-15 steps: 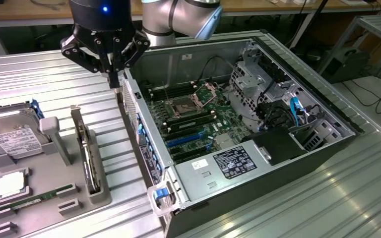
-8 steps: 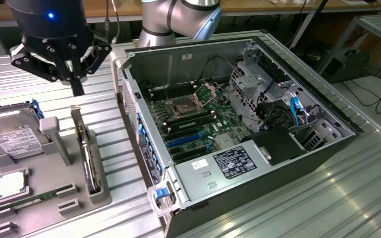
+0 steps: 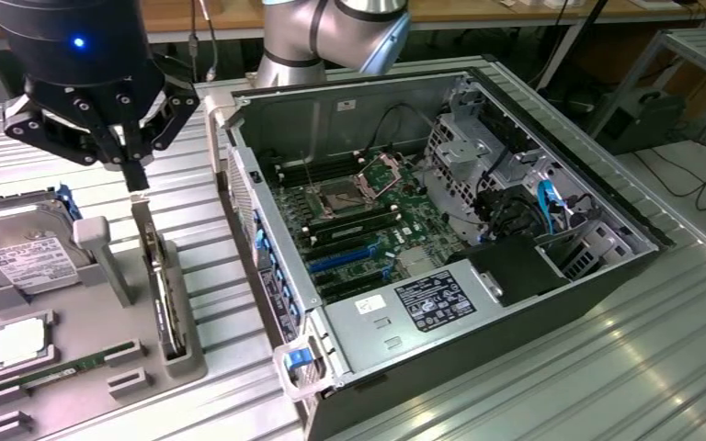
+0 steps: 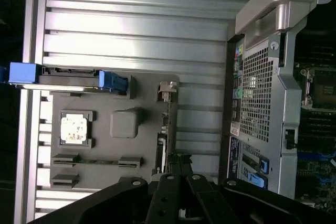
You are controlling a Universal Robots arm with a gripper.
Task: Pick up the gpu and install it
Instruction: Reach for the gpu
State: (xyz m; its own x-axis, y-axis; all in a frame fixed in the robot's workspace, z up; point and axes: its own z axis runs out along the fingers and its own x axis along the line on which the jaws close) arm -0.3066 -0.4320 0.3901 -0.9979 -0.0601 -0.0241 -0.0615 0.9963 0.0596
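Presently, the gpu [image 3: 163, 294] is shown unlifted in its tray [image 3: 96, 320], with the gripper [image 3: 136, 179] poised just above, jaws closed and empty; installation in the case [image 3: 316, 115] is undone.

The gpu [image 3: 157, 276], a thin dark card standing on edge in a grey plastic holder directly beneath the black gripper [image 3: 136, 181], has part of one broad face showing above the slot walls. The gripper's round black housing is cut off by the picture's edge. Beside the gripper, away from the open grey metal computer case [image 3: 328, 101], the silver white-labelled hard drive [image 3: 22, 257] is cropped, its print too small to read.
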